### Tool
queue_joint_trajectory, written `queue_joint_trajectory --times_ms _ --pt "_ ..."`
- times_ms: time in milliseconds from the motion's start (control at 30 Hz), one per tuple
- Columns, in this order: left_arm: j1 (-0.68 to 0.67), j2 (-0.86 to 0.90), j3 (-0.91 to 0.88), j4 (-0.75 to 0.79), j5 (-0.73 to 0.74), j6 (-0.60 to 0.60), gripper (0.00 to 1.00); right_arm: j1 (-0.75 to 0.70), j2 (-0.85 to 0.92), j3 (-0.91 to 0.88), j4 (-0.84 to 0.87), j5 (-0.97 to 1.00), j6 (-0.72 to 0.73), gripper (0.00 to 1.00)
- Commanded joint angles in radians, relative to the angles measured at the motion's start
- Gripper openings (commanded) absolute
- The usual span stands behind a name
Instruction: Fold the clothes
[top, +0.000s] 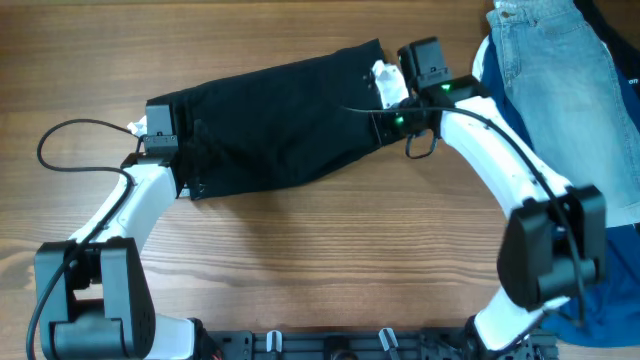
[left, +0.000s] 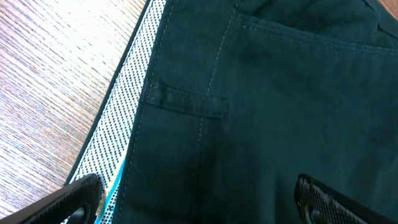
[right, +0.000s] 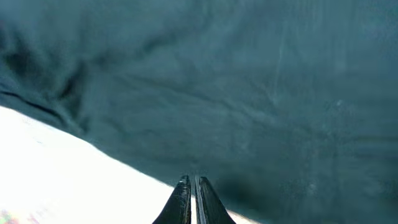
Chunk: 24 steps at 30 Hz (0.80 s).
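Wooden table (top: 300, 250) bears black shorts (top: 280, 120) lying left-right, left claw (left: 200, 202) spread, right claw (right: 191, 200) pinching them.

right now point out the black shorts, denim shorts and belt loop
black shorts (top: 280, 120): overhead view, middle of the dark fabric
denim shorts (top: 555, 70): overhead view, middle of the pale blue leg
belt loop (left: 186, 101): left wrist view, centre of the loop

Black shorts (top: 280, 115) of matt woven cloth with fine stitched seams, waistband lining (left: 118, 118) of white dotted weave, table (top: 320, 260) of smooth pale wood with clear grain, left gripper (left: 198, 186) with fingers (left: 333, 200) of black dimpled plastic, arm shells (top: 500, 160) of glossy white plastic, denim shorts (top: 560, 80) of faded cloth
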Motion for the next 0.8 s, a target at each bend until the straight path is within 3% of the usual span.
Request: queue_joint_trajectory --times_ms 0,267,567,667,767 --pt "0.005 -0.015 0.007 -0.003 0.009 0.016 1.0 -0.011 0.099 -0.016 0.04 -0.015 -0.008 0.04" --pt "0.005 -0.015 0.007 -0.004 0.005 0.016 1.0 -0.122 0.266 -0.016 0.114 0.037 0.051 0.04" --pt "0.005 -0.015 0.007 -0.003 -0.002 0.018 1.0 -0.282 0.222 0.022 0.155 -0.126 0.039 0.04" --pt "0.005 -0.035 0.007 -0.003 0.024 0.021 1.0 -0.278 0.13 0.121 0.158 -0.145 0.006 0.07" --pt "0.005 -0.056 0.007 0.01 0.059 0.032 1.0 -0.277 0.111 0.183 0.251 -0.15 -0.048 0.24"
